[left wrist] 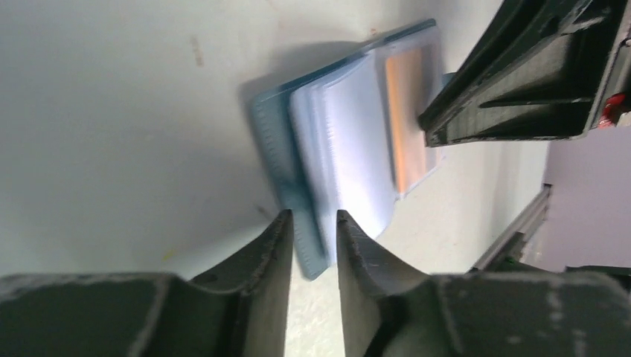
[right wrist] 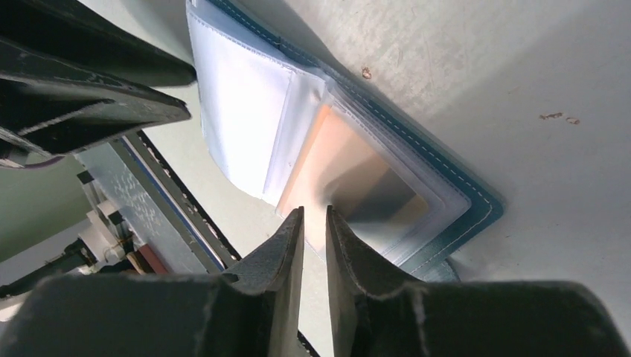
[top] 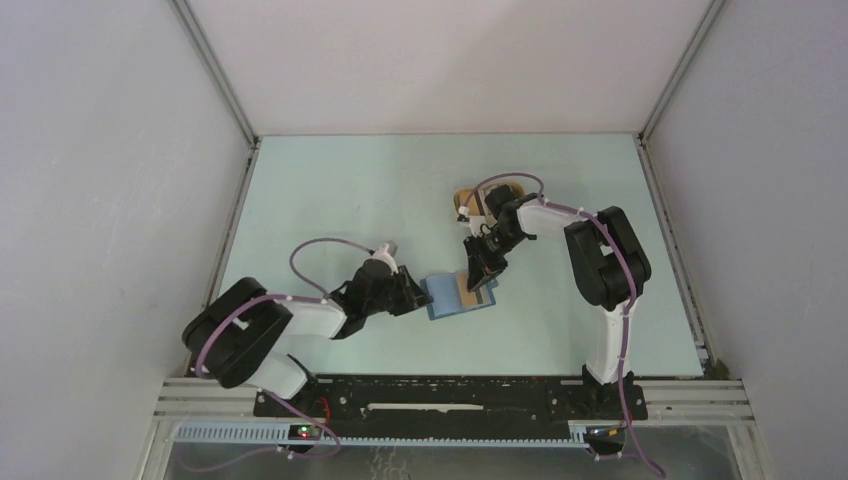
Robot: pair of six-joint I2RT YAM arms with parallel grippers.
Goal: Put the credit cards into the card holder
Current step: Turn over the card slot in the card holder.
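Hovers over tan credit card with right gripper, partly in card holder ahead; straddles holder edge with barely parted left gripper, grip unclear.

Your card holder shows a teal-blue cover with pale stitching and milky clear sleeves; the credit card inside reads peach-orange. You've a pale mint desk, a tan tray, black jaws and purple cables.
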